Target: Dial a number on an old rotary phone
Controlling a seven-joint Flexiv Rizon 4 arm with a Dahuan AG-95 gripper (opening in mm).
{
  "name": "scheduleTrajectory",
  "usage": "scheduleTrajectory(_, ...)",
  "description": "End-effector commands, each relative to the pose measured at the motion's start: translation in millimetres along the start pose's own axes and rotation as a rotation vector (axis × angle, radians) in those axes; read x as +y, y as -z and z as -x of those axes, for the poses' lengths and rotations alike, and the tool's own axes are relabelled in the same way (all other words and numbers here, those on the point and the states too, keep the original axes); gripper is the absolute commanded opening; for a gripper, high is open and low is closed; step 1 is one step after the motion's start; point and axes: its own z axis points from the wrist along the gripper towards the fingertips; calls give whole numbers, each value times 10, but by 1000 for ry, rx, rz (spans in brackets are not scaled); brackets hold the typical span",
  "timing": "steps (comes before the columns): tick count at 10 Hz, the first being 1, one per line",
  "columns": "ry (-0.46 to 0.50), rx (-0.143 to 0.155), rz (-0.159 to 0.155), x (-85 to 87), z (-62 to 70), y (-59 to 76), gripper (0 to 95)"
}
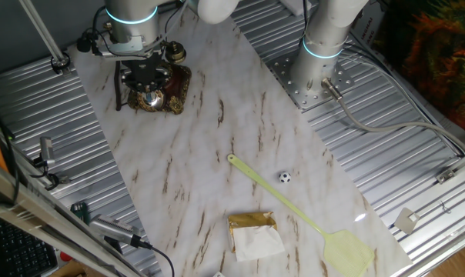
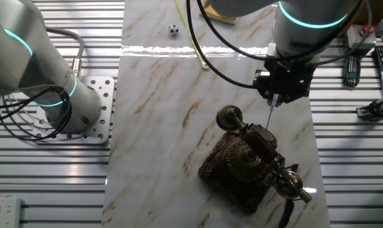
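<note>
One phone point(image 2: 252, 166) directly below hand point(image 2: 271, 101).

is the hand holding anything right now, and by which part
Yes, a thin rod, by its top end. The hand hangs just above the old rotary phone, and the rod reaches down from it; its fingers are nearly closed.

- Worktop point(image 1: 209, 154): white marble pattern with brown veins.
- Old rotary phone point(image 2: 248, 166): dark bronze-brown, brass dial.
- Fly swatter point(image 1: 309, 223): pale yellow.
- Small ball point(image 1: 284, 178): black-and-white.
</note>
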Motion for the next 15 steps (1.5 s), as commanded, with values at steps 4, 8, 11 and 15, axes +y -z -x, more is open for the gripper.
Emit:
scheduleTrajectory(4,-6,-8,1,-6,-7,-25,0)
scheduleTrajectory(8,-14,-15,3,-3,-13,-29,0)
scheduleTrajectory(11,-17,-20,5,-2,-15,-29,0)
scheduleTrajectory(15,-16,-24,6,5,-28,-24,0)
